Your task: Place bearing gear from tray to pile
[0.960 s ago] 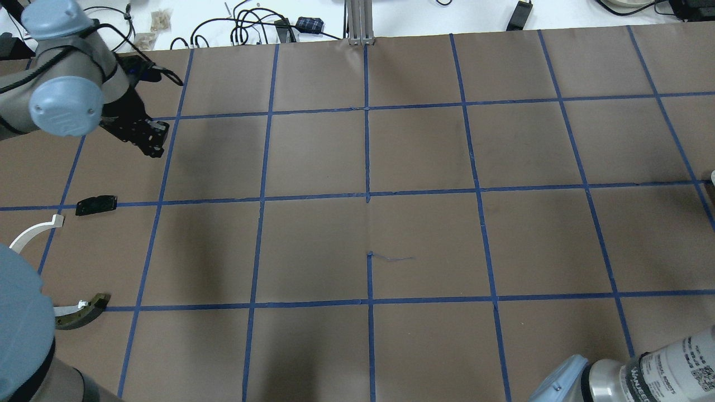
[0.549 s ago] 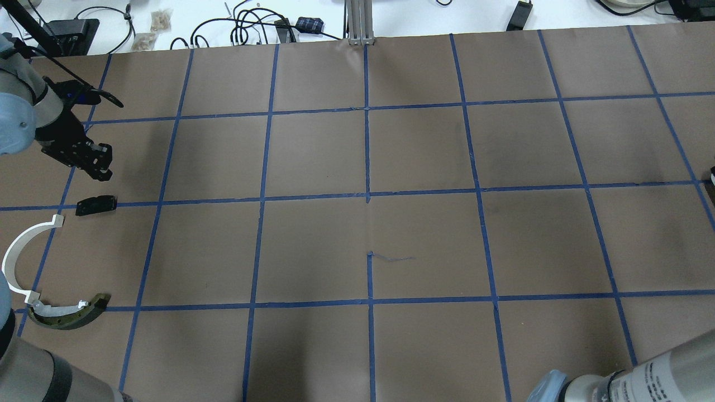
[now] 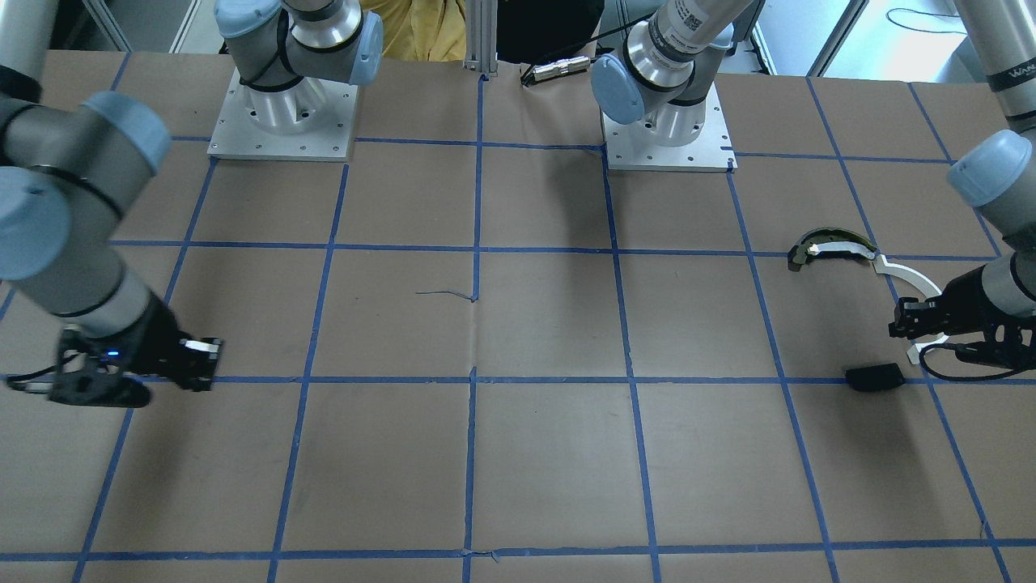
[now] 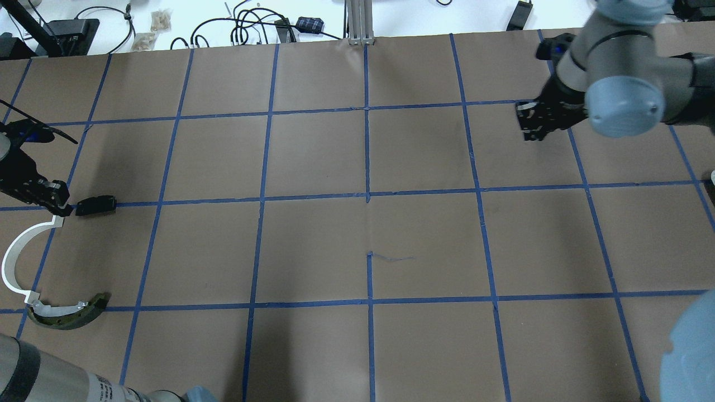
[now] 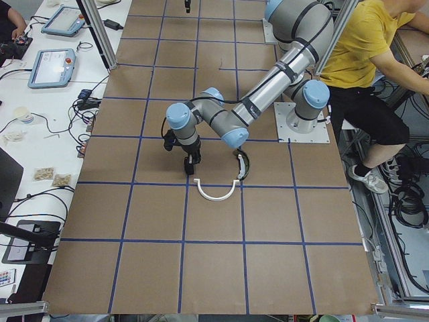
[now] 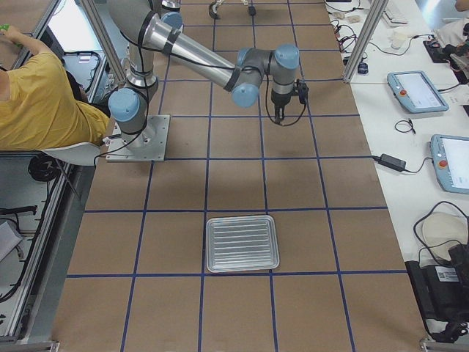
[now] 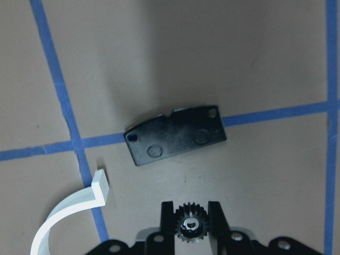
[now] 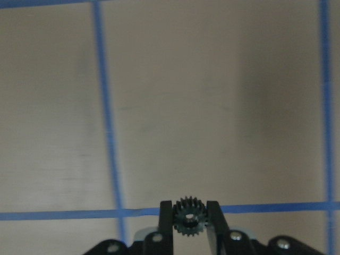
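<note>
My left gripper (image 4: 56, 198) is shut on a small black bearing gear (image 7: 189, 227) and hangs low over the table's left end, right beside the pile. The pile is a flat black plate (image 4: 96, 205), a thin white arc strip (image 4: 15, 251) and a dark curved piece with a pale band (image 4: 67, 315). In the left wrist view the plate (image 7: 175, 135) lies just ahead of the fingers and the arc's end (image 7: 98, 186) is at the left. My right gripper (image 4: 529, 127) is shut on a second black gear (image 8: 188, 219) above bare table at the far right.
A ribbed metal tray (image 6: 242, 243) lies on the table's right end and looks empty. Blue tape lines grid the brown paper cover (image 4: 368, 245). Cables and small items (image 4: 251, 28) lie beyond the far edge. A person in yellow (image 5: 365, 40) sits behind the robot bases.
My left gripper has moved left and toward the robot, from the far left square down to just beside the black plate. My right arm has swung into the overhead view at the upper right.
</note>
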`<state>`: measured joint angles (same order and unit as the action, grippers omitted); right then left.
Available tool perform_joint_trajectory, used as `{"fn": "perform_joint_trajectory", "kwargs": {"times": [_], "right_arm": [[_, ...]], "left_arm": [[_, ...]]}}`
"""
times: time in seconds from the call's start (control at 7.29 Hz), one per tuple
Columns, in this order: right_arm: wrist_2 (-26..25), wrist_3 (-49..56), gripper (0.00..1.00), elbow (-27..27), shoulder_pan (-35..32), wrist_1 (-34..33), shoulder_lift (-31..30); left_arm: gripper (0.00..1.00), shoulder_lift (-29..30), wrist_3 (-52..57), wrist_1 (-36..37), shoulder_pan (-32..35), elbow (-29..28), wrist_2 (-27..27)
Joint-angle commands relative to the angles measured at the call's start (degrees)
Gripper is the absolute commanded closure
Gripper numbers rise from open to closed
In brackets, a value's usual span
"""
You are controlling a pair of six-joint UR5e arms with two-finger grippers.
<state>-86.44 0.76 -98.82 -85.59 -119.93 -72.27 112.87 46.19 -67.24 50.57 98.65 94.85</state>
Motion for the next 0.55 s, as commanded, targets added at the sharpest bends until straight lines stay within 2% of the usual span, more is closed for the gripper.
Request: {"fn": "perform_joint_trajectory", "kwargs": {"times": [0.0, 0.14, 0.27, 0.41], "right_arm": [[1.98, -23.35, 0.90, -0.14, -19.01, -5.37, 2.99], [2.15, -27.17, 0.87, -0.14, -24.65, -7.84, 6.14], [2.15, -31.56, 0.84, -0.23, -27.58, -12.04, 9.65], [2.15, -32.91, 0.80, -0.14, -28.74, -13.39, 11.25]], "left_arm": [[1.00, 1.21, 1.27, 3.07, -2.58, 2.42, -0.10], [1.00, 1.47, 1.27, 3.08, -2.67, 2.68, -0.01], [1.00, 1.73, 1.27, 3.08, -2.67, 3.21, -0.01], [1.00, 1.74, 1.36, 3.08, -2.67, 3.91, 0.34]]}}
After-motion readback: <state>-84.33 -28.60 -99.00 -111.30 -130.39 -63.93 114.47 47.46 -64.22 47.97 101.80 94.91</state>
